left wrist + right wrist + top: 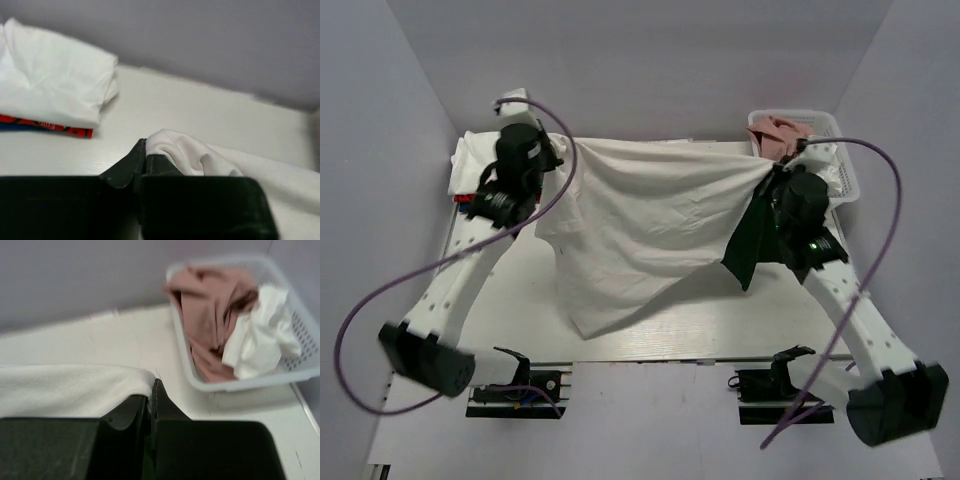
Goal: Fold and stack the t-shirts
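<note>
Over the table, white t-shirt hangs stretched btwn left pincer & right pincer (both clamped on its corners).

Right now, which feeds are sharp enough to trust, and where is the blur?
Top external: sharp and evenly lit, with soft shadow under the lifted white t-shirt. Left wrist: the left tool is soft up close; the folded stack reads better. Right wrist: blurred throughout, the basket worst; the right tool is a dark mass.
</note>
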Controlling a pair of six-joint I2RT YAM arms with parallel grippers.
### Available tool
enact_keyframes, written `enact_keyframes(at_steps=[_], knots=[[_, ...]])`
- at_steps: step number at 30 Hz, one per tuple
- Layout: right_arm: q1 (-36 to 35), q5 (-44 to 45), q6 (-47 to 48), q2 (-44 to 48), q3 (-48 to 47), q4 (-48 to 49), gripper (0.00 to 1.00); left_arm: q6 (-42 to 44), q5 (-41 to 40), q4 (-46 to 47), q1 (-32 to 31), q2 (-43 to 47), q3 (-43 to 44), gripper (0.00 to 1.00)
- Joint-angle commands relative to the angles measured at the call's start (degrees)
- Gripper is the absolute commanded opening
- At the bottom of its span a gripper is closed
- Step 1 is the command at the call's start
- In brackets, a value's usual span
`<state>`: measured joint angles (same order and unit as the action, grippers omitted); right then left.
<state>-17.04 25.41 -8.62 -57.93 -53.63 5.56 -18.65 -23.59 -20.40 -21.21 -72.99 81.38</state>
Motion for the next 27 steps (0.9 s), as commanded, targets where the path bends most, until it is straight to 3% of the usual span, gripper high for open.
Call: enact_keyframes(at_steps=[1, 2, 3, 4, 5, 6, 7, 8, 10, 12, 17, 27], knots=[[1.4, 0.0, -1.8, -10.7, -3.1, -3.9, 0.00, -1.8, -7.9, -4.3, 2.7, -14.3, 3.2, 0.12], [1.5, -0.7, -1.9, -16.1, -7.2, -5.3, 0.00, -2.6, -7.9, -5.0, 3.3, -18.5, 7.0, 0.21], [1.6, -0.6, -2.0, -21.6, -8.9, -8.0, 0.00, -2.6, -7.3, -6.8, 3.8, -26.9, 9.5, 0.46], [1.9, -1.2, -1.9, -26.6, -10.8, -9.3, 0.10, -3.5, -7.3, -8.8, 4.6, -31.2, 12.5, 0.68], [2.0, -1.3, -2.3, -28.9, -14.6, -10.6, 0.28, -4.2, -7.3, -11.6, 4.6, -35.1, 20.3, 0.87], [1.9, -1.8, -2.4, -34.0, -18.5, -15.4, 0.59, -5.3, -5.9, -18.3, 5.1, -41.6, 28.8, 1.00], [1.9, -1.9, -2.4, -35.1, -21.5, -16.8, 0.78, -5.3, -5.8, -21.2, 5.1, -41.7, 28.9, 1.00], [1.8, -2.3, -2.4, -35.8, -22.6, -18.5, 0.90, -5.3, -5.1, -23.2, 5.1, -45.5, 34.8, 1.00], [1.7, -4.2, -2.3, -35.2, -22.3, -18.7, 0.90, -5.3, -5.1, -24.3, 5.1, -46.1, 35.3, 1.00], [1.6, -7.7, -3.0, -33.0, -18.9, -17.3, 0.90, -4.7, -1.8, -21.2, 5.1, -40.5, 30.7, 1.00], [1.7, -10.4, -6.2, -25.6, -12.0, -16.6, 0.90, -2.4, 6.7, -8.7, 4.5, -24.3, 7.4, 1.00], [2.4, -6.1, -18.1, -15.9, 3.9, -15.1, 0.90, -14.9, 25.3, -11.0, 3.4, -2.9, -25.7, 1.00]])
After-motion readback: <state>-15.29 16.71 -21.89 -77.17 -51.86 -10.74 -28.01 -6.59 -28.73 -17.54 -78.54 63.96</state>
